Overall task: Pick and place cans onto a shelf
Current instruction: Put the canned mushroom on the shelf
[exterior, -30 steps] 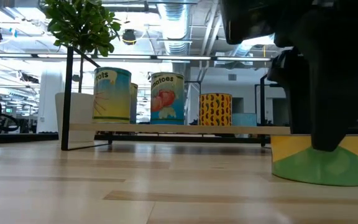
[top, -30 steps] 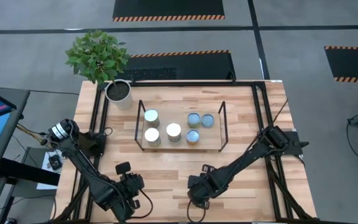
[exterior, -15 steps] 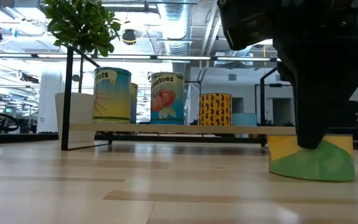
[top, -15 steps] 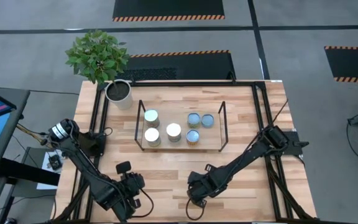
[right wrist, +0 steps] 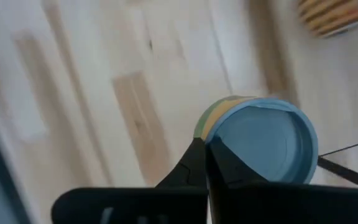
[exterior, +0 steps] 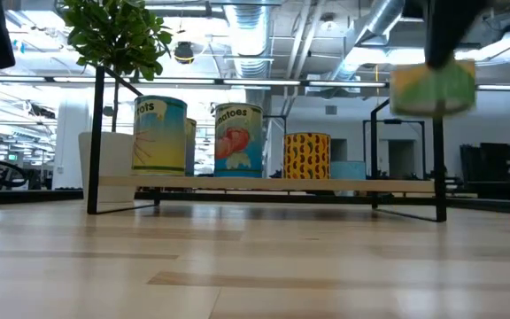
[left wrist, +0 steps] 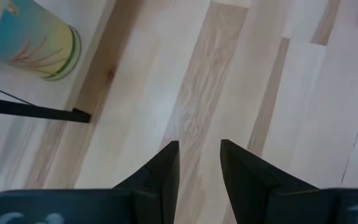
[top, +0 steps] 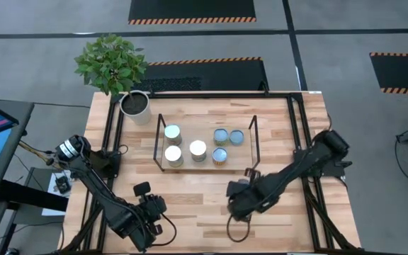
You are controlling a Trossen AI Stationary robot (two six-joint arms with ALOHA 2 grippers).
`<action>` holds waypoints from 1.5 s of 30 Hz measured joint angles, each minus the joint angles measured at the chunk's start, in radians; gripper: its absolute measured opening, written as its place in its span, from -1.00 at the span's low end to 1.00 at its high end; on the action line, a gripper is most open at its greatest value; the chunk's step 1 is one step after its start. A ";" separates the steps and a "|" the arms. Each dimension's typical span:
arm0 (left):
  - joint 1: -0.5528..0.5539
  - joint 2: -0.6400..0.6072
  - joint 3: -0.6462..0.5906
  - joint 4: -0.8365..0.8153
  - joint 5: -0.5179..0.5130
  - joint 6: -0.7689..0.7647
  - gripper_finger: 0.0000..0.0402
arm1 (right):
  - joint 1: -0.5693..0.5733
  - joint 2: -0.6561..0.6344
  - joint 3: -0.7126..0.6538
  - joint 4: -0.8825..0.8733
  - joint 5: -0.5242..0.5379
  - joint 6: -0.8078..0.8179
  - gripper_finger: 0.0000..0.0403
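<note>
A green-and-yellow can with a pale blue top hangs in the air above the surface, just in front of the shelf. The right gripper fingers are clamped on it. Six cans stand on the shelf. The left gripper, fingers parted and empty, waits near the front left.

Left gripper at the frame's lower middle, its two dark fingers slightly parted over bare light-wood tabletop, yellow-and-blue labelled can at upper left, thin black wire frame foot just beside it.
</note>
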 joint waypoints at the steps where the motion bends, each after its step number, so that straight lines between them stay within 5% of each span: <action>1: 0.000 0.000 0.000 0.000 -0.005 0.001 -0.48 | -0.010 -0.027 0.001 -0.010 0.021 -0.014 -0.98; 9: 0.003 0.000 0.001 0.000 -0.031 0.001 -0.48 | -0.130 -0.086 0.002 0.043 0.048 -0.248 -0.98; 20: 0.004 0.000 0.001 -0.004 -0.033 0.001 -0.48 | -0.257 0.022 0.004 -0.058 -0.012 -0.429 -0.98; 45: 0.015 0.000 0.001 -0.013 -0.056 0.046 -0.48 | -0.347 -0.035 -0.221 0.167 -0.041 -0.476 -0.95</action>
